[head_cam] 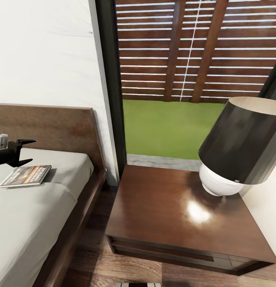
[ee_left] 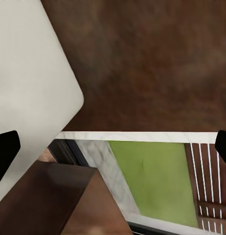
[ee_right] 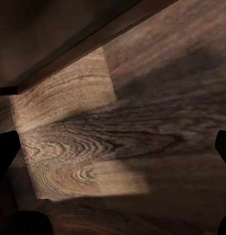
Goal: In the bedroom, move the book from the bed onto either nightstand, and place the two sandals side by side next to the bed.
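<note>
Bare nightstand (head_cam: 162,207) top beside lamp (head_cam: 237,151); book (head_cam: 26,175) near bed (head_cam: 42,215) edge.

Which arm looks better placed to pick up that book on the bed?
The left. Its gripper hangs open just above the book on the bed, while the right wrist view faces the wooden floor.

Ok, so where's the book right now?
In the head view the book lies flat on the bed at the left, near the headboard, just below the left gripper and left of the nightstand.
</note>
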